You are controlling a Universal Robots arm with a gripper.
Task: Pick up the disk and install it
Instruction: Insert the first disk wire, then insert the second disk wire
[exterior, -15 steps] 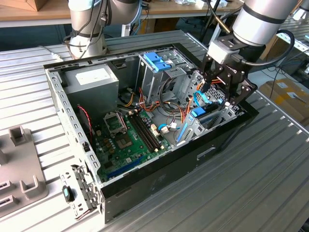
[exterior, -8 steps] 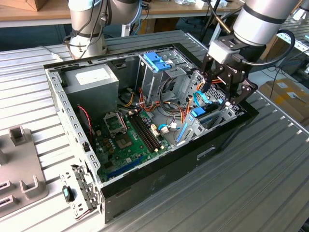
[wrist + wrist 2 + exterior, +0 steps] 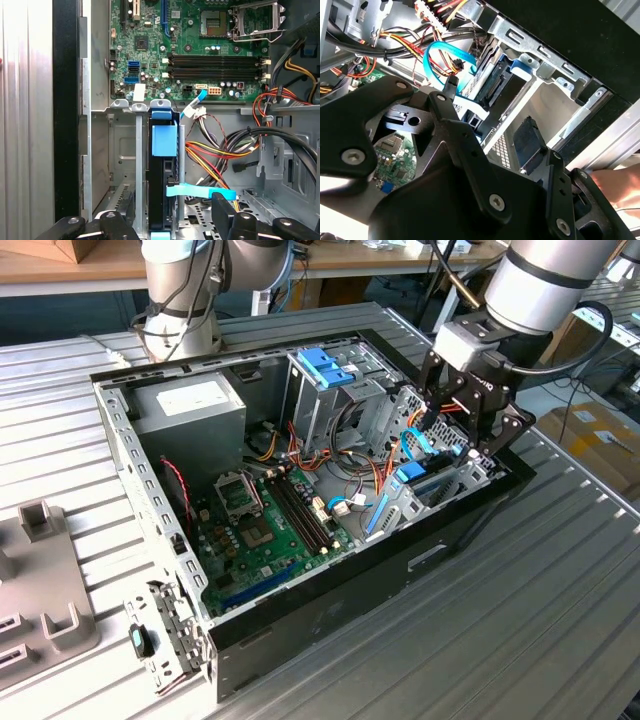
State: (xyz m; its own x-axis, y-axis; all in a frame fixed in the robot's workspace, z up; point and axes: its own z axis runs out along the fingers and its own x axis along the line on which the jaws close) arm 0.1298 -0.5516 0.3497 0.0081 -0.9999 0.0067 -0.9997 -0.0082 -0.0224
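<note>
The disk (image 3: 162,172) stands on edge in a slot of the drive bay at the front corner of the open computer case (image 3: 330,610), framed by its light-blue carrier (image 3: 164,140). In the second wrist view the disk (image 3: 495,85) shows its connector end, with a blue flat cable curling beside it. In the exterior view the carrier's blue parts (image 3: 412,473) sit just under my gripper (image 3: 463,440). My gripper (image 3: 172,217) is open, one black finger on each side of the disk with a gap to it. One fingertip (image 3: 451,85) reaches near the disk's carrier.
Bundles of orange, yellow and black cables (image 3: 225,150) lie close beside the bay. The motherboard (image 3: 265,520) covers part of the case floor. A grey power supply (image 3: 190,405) and a tall metal cage with a blue latch (image 3: 325,365) stand at the back. A second arm's base (image 3: 180,310) rises behind the case.
</note>
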